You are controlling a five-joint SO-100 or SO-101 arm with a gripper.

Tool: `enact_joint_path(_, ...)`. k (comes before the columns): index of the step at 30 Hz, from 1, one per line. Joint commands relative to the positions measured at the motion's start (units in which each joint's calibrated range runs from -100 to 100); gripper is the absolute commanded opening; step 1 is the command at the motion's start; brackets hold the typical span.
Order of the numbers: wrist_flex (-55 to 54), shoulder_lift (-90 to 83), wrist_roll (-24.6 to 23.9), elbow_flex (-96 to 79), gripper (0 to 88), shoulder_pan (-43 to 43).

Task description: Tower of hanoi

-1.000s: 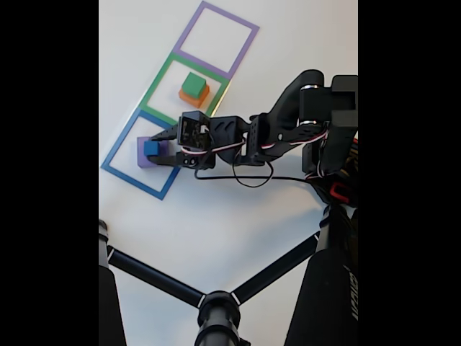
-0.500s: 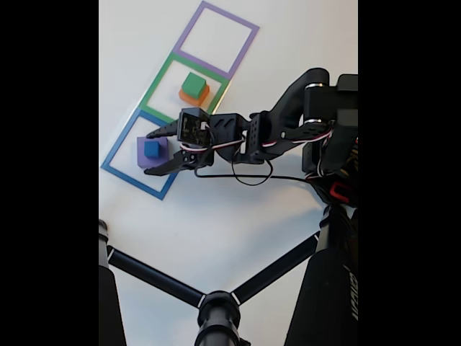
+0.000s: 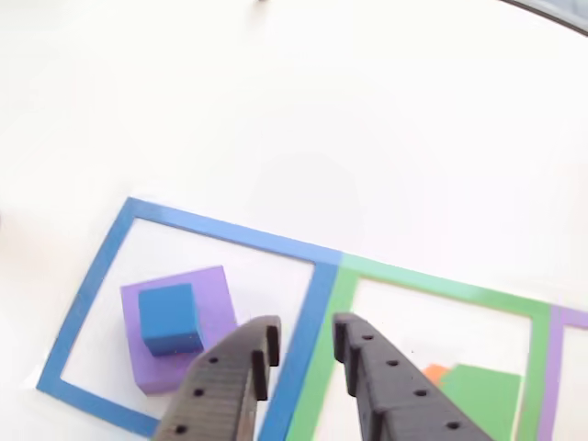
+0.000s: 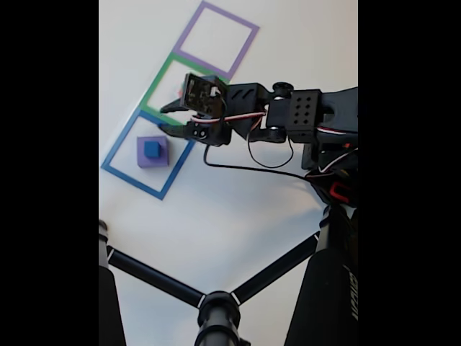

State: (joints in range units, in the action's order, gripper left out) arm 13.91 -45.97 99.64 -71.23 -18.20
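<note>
A small blue cube (image 3: 168, 317) (image 4: 151, 148) rests on a larger purple block (image 3: 213, 303) (image 4: 162, 158) inside the blue square outline (image 3: 230, 234) (image 4: 130, 182). My gripper (image 3: 303, 333) (image 4: 167, 117) hovers over the border between the blue outline and the green square outline (image 3: 432, 285) (image 4: 157, 81), to the right of the stack and apart from it. It is open, with a narrow gap and nothing between its fingers. In the other view a green block (image 3: 478, 395) lies on an orange block (image 3: 434, 372) in the green outline; in the fixed view the gripper hides them.
A purple square outline (image 4: 189, 27) with nothing in it lies beyond the green one. Black tripod legs (image 4: 155, 277) cross the white table at the near side. The arm's base and a loose black cable (image 4: 252, 169) are on the right.
The gripper opened and let go of the blue cube on the purple block. It then lifted and swung away toward the green outline, now covering the green and orange blocks in the fixed view.
</note>
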Motion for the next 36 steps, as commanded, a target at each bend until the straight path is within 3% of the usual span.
enact_joint_path(1, 22.0, -9.9, 0.4, 9.1, 0.1, 5.6)
enact_joint_path(12, 61.3, -14.8, 0.4, 40.0, 0.1, 18.9)
enact_joint_path(18, 75.2, -15.0, 0.4, 55.6, 0.1, 22.4)
enact_joint_path(32, 82.0, -14.9, 0.4, 62.0, 0.7, 33.4)
enact_joint_path(36, 77.7, -16.0, 0.4, 54.8, 11.6, 33.9)
